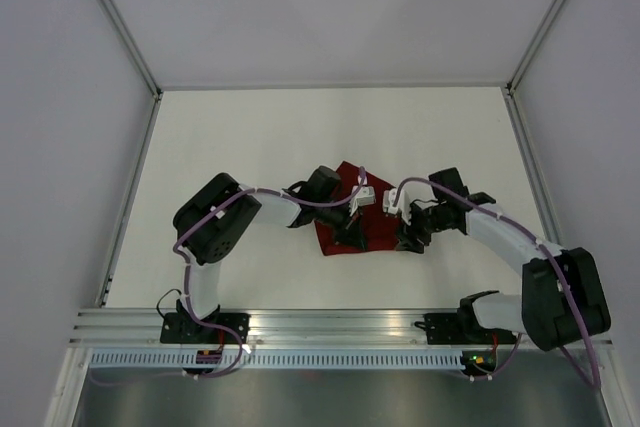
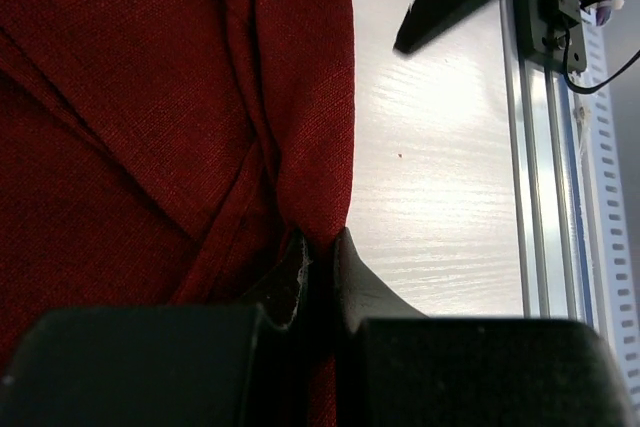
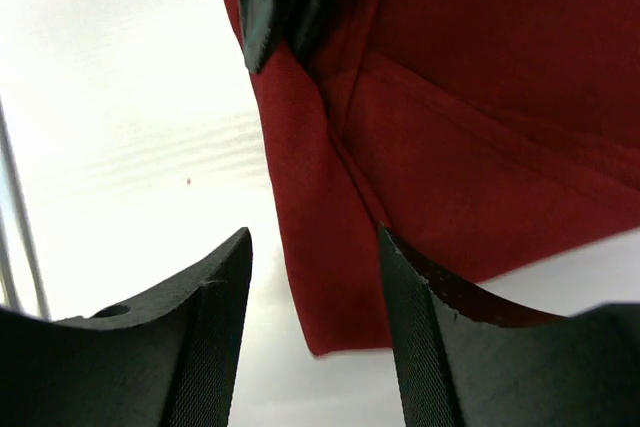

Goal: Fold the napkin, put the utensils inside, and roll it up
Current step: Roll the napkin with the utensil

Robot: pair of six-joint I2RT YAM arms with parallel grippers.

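The dark red napkin (image 1: pixel 378 230) lies folded and creased at the middle of the white table. My left gripper (image 1: pixel 352 235) is at the middle of its near edge. In the left wrist view the gripper (image 2: pixel 322 247) is shut on a pinched fold of the napkin (image 2: pixel 150 97) at its edge. My right gripper (image 1: pixel 408 240) is at the napkin's near right corner. In the right wrist view it (image 3: pixel 315 237) is open, with its jaws on either side of the napkin's corner (image 3: pixel 340 277) and just above the table. The fork is not in view.
The white table (image 1: pixel 250 147) is walled by grey panels on three sides. An aluminium rail (image 1: pixel 300 322) runs along the near edge and shows in the left wrist view (image 2: pixel 550 197). The two arms meet closely over the napkin.
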